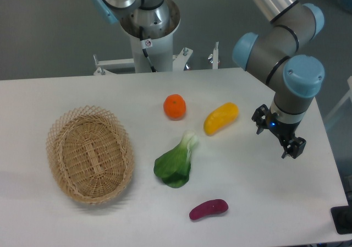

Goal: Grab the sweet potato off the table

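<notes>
The sweet potato [208, 209] lies on the table [264, 203] near the front edge, its long axis running roughly left to right with a slight upward curve at the right end; nothing touches it, and the leafy green vegetable [176, 164] sits just up and to its left. The gripper [278, 135] hangs over the right part of the table, well apart from the sweet potato and holding nothing; its fingers look spread, with one dark tip near the wrist and the other lower right, though at this size the gap is hard to read with certainty.

The step in hand is the approach, and it looks barely begun; the gripper needs to travel toward the front and left until it stands above the middle of the sweet potato. To do it well, the wrist should turn so the fingers close across the short width and not along the length; the glossy skin may slip, so a grip at the thickest middle part is safer than one near a tapered end. The descent should be straight down, stopping just short of the tabletop; the path passes clear of the yellow-orange vegetable [221, 118], the orange [175, 106] and the wicker basket [91, 154], which stand farther back and to the left.
</notes>
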Controlling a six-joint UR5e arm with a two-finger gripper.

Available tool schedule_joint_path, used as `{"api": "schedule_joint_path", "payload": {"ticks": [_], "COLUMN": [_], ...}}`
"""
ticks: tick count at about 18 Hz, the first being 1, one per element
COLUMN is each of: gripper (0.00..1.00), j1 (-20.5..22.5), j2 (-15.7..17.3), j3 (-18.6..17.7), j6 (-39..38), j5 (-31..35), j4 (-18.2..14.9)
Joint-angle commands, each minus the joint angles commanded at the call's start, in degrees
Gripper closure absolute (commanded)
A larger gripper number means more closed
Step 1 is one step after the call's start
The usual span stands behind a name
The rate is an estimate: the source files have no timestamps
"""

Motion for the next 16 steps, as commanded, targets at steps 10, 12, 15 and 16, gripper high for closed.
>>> {"api": "schedule_joint_path", "payload": {"ticks": [10,12,15,16], "gripper": [0.0,0.0,0.0,0.0], "j1": [0.09,0.09,-0.17,-0.52], "j2": [0.0,0.0,-0.61,-0.79], "j3": [-0.79,-1.4,-1.41,-1.41], "j6": [-1.75,-3.86,-7.37,-8.6], "j5": [-0.52,-0.79,-3.16,-3.34], "j4": [1.4,3.33,4.13,4.3]}}
